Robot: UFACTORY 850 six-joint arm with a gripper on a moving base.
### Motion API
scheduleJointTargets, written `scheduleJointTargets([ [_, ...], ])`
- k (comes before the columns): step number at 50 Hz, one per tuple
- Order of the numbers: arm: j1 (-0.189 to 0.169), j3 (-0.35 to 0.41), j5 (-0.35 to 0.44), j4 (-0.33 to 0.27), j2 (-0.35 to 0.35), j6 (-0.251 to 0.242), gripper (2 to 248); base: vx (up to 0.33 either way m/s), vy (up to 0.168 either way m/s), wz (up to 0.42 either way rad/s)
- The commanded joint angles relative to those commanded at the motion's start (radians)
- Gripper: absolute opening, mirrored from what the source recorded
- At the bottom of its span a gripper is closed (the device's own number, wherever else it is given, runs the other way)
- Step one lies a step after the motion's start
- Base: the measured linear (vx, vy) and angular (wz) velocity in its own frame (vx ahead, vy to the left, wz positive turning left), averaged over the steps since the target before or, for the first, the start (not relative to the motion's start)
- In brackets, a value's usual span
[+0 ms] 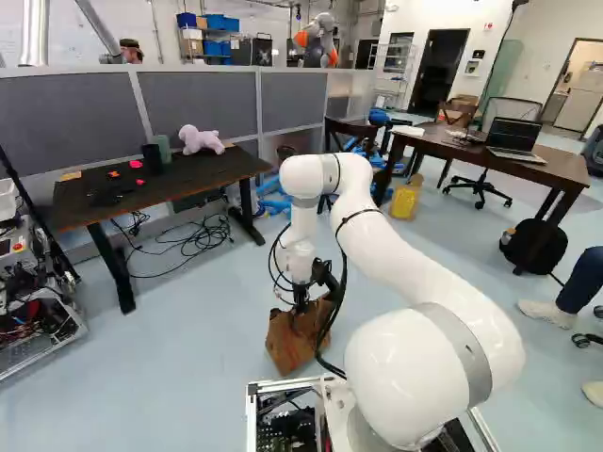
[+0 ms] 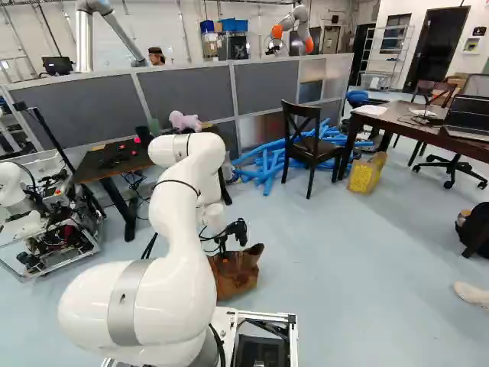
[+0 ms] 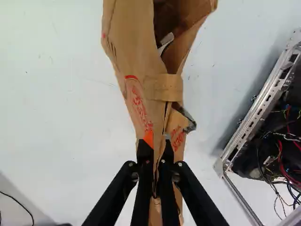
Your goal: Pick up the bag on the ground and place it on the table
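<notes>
My jaws (image 1: 300, 303) pinched together on brown paper bag (image 1: 290, 341), its upper edge caught between both fingers. Bag low, just ahead of base frame (image 2: 290, 330); whether its bottom touches floor (image 1: 198, 348), cannot tell. Farther right, black backpack (image 1: 533, 247). Farther left, black table (image 1: 203, 169) bearing pink plush toy (image 1: 200, 140). Far right, brown table (image 1: 561, 171) bearing open laptop (image 1: 514, 136). Beyond, grey partition (image 1: 226, 102).

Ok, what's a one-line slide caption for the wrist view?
Black claw pinching the edge of a brown paper bag above pale floor, metal frame alongside.
</notes>
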Motion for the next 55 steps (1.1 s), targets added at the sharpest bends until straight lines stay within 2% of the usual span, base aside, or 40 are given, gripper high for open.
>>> scheduleJointTargets([
  [23, 0.0, 0.076, 0.0, -0.013, 0.09, 0.0, 21, 0.0, 0.0, 0.0],
  [55, 0.0, 0.178, 0.0, -0.094, 0.217, 0.0, 21, 0.0, 0.0, 0.0],
])
